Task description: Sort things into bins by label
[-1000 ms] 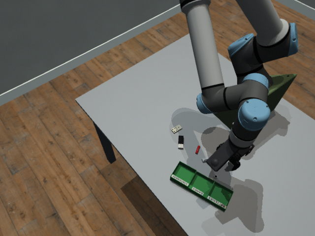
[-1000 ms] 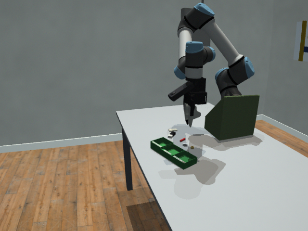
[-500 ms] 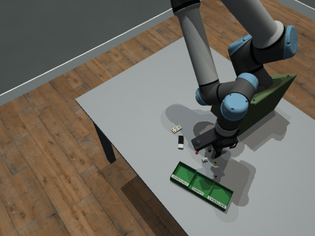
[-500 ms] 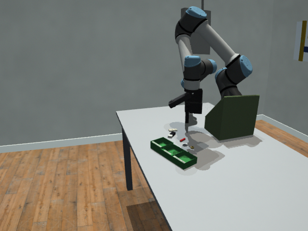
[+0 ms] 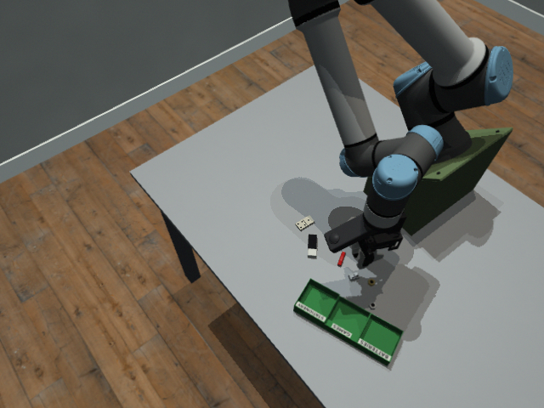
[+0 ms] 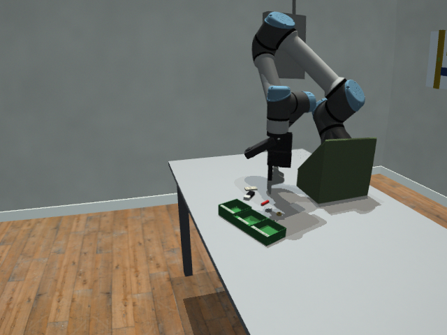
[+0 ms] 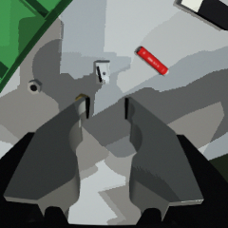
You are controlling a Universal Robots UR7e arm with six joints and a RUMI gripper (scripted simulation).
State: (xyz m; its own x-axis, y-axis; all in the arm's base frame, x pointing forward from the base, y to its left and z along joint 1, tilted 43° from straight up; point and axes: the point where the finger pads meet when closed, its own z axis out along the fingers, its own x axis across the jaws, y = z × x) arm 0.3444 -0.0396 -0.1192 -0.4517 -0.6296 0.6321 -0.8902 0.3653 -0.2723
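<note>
Tool [image 7: 106,106], jaws narrowly parted and empty, hangs over small brass ring [image 5: 371,282]; a misaligned descent risks knocking it aside.

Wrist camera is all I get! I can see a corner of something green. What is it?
Observer: It's a long green bin with three compartments. In the top view their labels read STATIONERY, GAMES and BATTERIES.
Operator: Is anything inside it?
Observer: No, from the top all three compartments look empty.
Operator: Are there any things I can't see?
Observer: Yes, a white domino lies flat on the table, just past the black-and-white block that your view cuts off.
</note>
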